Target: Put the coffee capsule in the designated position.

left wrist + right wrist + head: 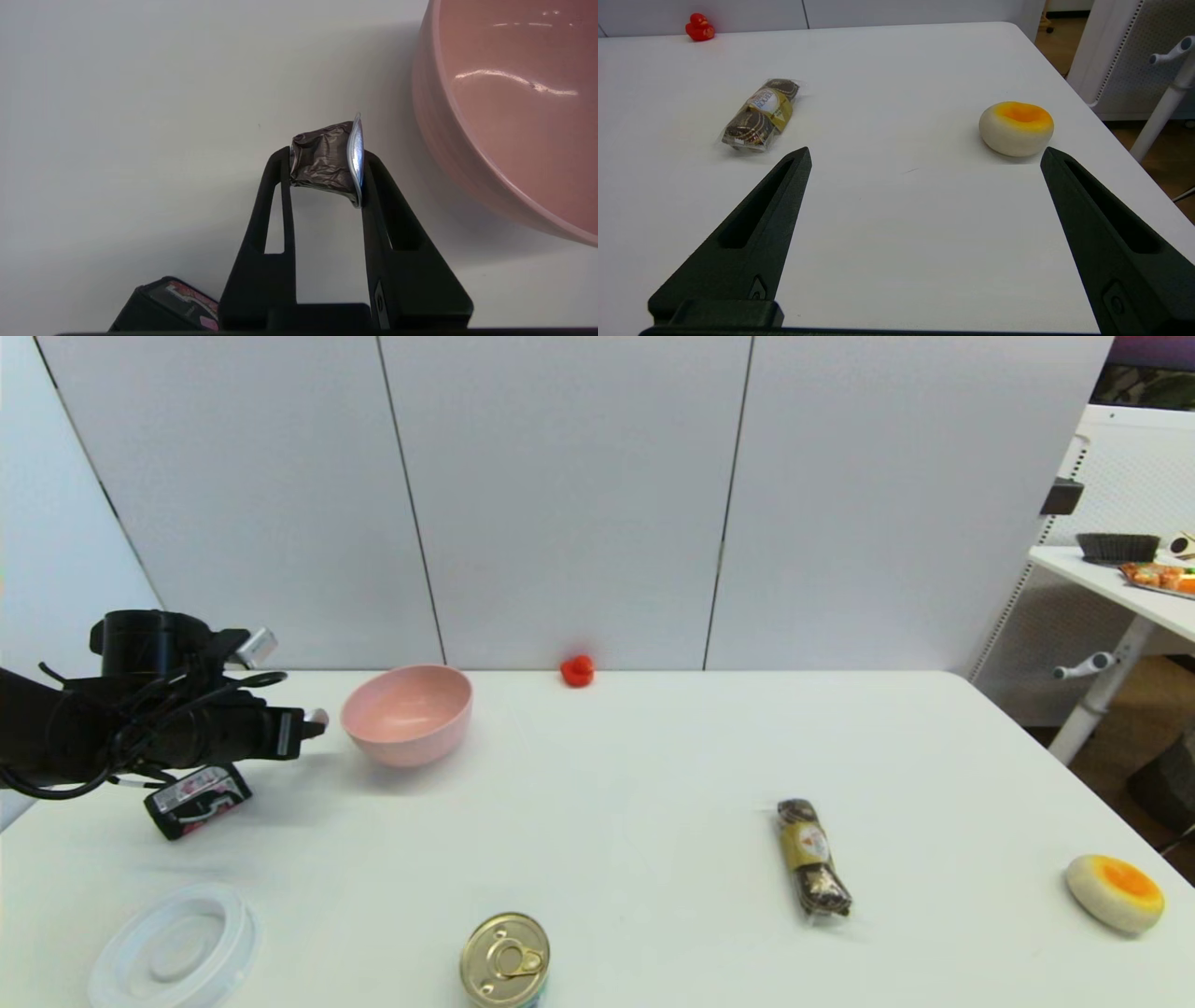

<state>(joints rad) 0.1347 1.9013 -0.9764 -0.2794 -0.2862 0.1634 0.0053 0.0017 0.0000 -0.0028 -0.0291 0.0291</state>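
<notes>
My left gripper [324,161] is shut on the coffee capsule [322,161], a small dark crinkled cup with a silver foil face turned toward the pink bowl [514,107]. In the head view the left gripper [313,721] hangs above the table at the left, its tip a short way from the pink bowl [408,714]; the coffee capsule [319,717] shows there only as a pale spot at the tip. My right gripper [924,156] is open over bare table on the right side and holds nothing; it is out of the head view.
A dark packet [198,800] lies under the left arm. A clear plastic lid [175,947] and a gold-lidded can [505,959] sit near the front edge. A chocolate pack [812,859], a yellow-topped white cake [1115,892] and a small red duck [577,670] lie farther right.
</notes>
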